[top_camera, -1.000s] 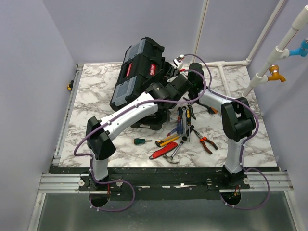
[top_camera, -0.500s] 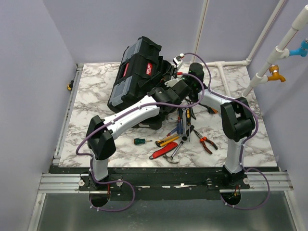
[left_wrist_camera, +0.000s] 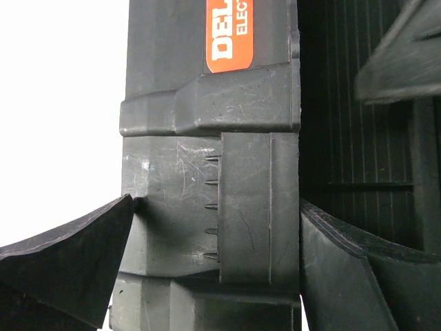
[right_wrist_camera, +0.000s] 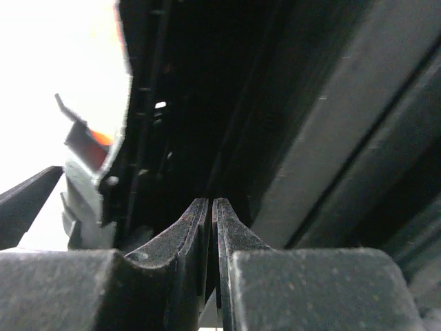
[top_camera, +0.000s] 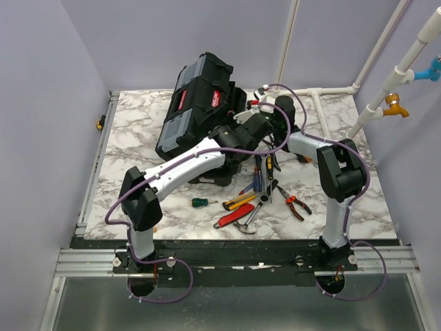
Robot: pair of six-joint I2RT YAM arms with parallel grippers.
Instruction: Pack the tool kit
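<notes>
Marble-patterned worktop [top_camera: 138,152] between lavender walls; white pipes [top_camera: 386,86] with a blue and an orange valve at the upper right. At upper centre, black toolbox [top_camera: 200,96] tipped up on the worktop, red handle and grey lid compartments facing upper left. Below it, toward centre right, loose hand tools [top_camera: 258,196] in a scatter: screwdrivers, orange-handled pliers [top_camera: 295,205]; green-handled screwdriver [top_camera: 200,202] apart on the left.

Left arm [top_camera: 179,169]: rises from lower left, stretches diagonally up to the toolbox. Left tool [left_wrist_camera: 217,203]: spread wide astride a raised block on the toolbox edge, fingers [left_wrist_camera: 83,255] right at both its sides; squeezing or not, cannot tell.

Right arm [top_camera: 341,172]: bends at mid right, reaches left to the toolbox's right side. Right tool [right_wrist_camera: 210,207]: pressed together, nothing seen between, close against dark toolbox plastic.
</notes>
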